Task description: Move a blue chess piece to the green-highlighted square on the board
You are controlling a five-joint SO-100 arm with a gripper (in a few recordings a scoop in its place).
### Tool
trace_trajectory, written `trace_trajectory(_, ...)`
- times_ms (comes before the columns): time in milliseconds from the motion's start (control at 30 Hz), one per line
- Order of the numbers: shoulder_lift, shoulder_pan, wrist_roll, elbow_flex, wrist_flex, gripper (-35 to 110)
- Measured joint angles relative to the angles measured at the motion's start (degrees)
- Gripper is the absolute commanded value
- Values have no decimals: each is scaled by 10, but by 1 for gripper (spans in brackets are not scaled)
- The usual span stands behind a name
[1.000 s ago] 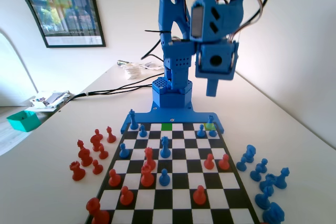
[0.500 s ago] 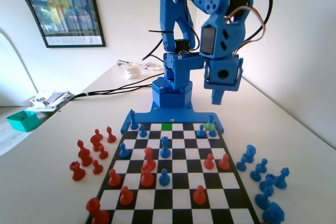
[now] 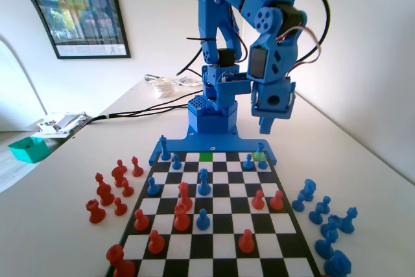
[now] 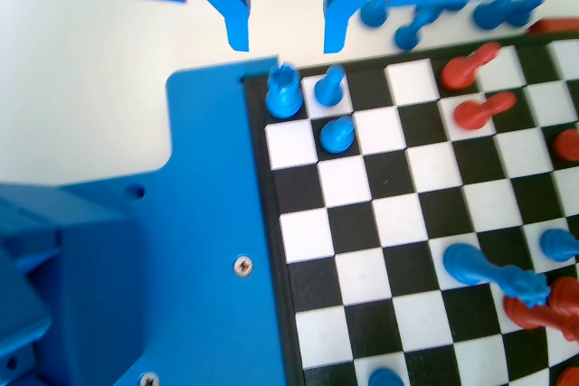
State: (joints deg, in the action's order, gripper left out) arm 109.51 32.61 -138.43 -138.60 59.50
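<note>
The little blue piece [image 3: 260,150] stands on the pale yellow-green square in the far right corner of the board [image 3: 227,246] in the fixed view. In the wrist view it is the one with a bumpy top [image 4: 282,92], right in the corner next to the blue base. Two more small blue pieces stand just beside it. It has not moved at all in the last second.

The green square [image 3: 206,156] is in the same far row, a few squares to the left, and nothing stands on it.

What has changed is the gripper [image 3: 266,125]. A second ago it hung higher. Now it has come down and in toward that corner. In the wrist view the gripper [image 4: 286,42] has its two jaws spread apart with nothing between them, and the piece is just below the gap.

So I think the arm is getting ready to grab. It needs to drop lower, with one jaw on each side, and not bump the two neighbours.
</note>
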Motion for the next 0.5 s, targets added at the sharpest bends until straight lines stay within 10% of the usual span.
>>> trace_trajectory(500,-28,6,-7,-25,-69,15)
